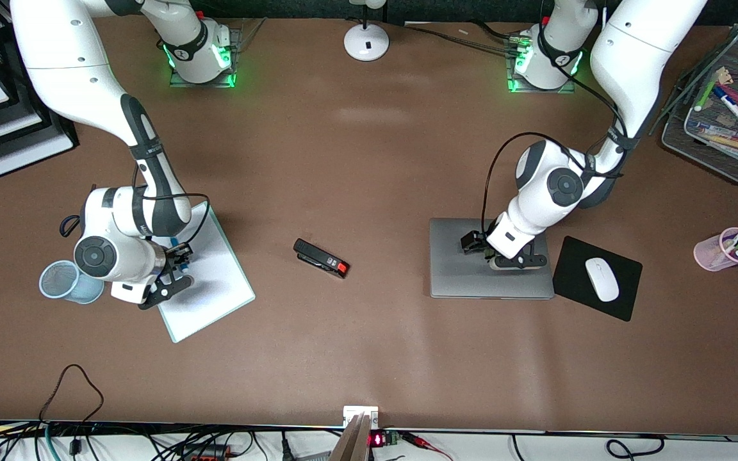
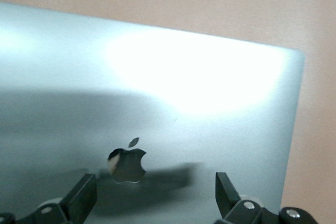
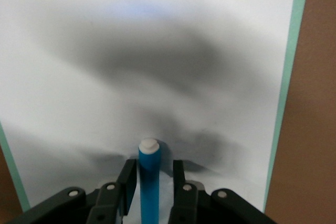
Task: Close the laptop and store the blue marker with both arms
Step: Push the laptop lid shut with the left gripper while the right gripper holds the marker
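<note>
The silver-grey laptop (image 1: 459, 275) lies closed toward the left arm's end of the table; its lid and dark apple logo (image 2: 127, 164) fill the left wrist view. My left gripper (image 1: 515, 261) (image 2: 156, 192) is open and empty just over the lid. The blue marker (image 3: 148, 182), white end forward, lies on the white clipboard (image 1: 215, 282) (image 3: 157, 51). My right gripper (image 1: 173, 275) (image 3: 152, 169) is down over the clipboard with its fingers astride the marker. One finger is against it, and a narrow gap shows at the other. The gripper mostly hides the marker in the front view.
A light blue mesh cup (image 1: 65, 282) stands beside the right arm's wrist. A black-and-red stapler (image 1: 321, 258) lies mid-table. A black mousepad (image 1: 625, 269) with a white mouse (image 1: 601, 279) lies beside the laptop. A pink cup of markers (image 1: 724, 250) and a wire tray (image 1: 728, 109) stand at the left arm's end.
</note>
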Robot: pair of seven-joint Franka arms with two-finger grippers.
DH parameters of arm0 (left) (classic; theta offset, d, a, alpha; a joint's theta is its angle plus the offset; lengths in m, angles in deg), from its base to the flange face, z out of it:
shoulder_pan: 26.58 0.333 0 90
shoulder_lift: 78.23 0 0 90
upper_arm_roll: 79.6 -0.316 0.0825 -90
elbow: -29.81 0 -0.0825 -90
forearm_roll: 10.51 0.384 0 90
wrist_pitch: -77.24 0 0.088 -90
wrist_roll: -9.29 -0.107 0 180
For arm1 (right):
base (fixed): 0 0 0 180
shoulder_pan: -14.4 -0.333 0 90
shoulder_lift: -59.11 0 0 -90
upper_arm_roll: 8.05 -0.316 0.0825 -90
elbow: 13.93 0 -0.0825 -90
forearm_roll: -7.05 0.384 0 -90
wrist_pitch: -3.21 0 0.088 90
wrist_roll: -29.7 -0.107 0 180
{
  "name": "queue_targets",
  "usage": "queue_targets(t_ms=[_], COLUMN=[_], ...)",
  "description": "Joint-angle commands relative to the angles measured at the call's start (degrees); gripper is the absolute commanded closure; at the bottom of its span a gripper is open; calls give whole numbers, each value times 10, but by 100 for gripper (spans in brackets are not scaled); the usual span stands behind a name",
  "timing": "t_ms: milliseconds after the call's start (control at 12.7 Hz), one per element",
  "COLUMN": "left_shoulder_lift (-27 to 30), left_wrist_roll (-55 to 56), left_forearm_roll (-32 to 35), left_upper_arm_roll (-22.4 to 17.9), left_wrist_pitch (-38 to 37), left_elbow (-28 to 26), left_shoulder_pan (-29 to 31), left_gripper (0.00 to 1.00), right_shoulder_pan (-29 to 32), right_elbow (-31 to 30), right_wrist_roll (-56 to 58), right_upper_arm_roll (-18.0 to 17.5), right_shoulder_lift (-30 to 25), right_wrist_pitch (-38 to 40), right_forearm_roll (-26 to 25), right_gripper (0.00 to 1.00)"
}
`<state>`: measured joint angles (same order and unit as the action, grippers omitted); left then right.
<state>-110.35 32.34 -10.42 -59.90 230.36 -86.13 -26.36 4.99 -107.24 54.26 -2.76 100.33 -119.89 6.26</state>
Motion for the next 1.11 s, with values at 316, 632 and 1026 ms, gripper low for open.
queue_targets(t_ms=[316,632,1026], left_shoulder_lift=[-19,0,28], left_wrist_roll=[2,2,2], left_forearm_roll=[-1,0,0], left_upper_arm_roll=[-7,-8,-8], left_wrist_pitch=[-3,-13,-100], left_elbow=[24,25,60], left_shoulder_pan=[-4,1,3], left_gripper=[0,0,0], right_shoulder_pan=[-3,-4,-3], right_elbow=[-3,1,34], right_wrist_roll=[-2,-3,-18], right_upper_arm_roll=[-1,-1,1], right_shoulder_lift=[3,2,-18], right_wrist_pitch=[-9,-5,7], right_forearm_roll=[3,3,25], right_gripper=[77,100,100])
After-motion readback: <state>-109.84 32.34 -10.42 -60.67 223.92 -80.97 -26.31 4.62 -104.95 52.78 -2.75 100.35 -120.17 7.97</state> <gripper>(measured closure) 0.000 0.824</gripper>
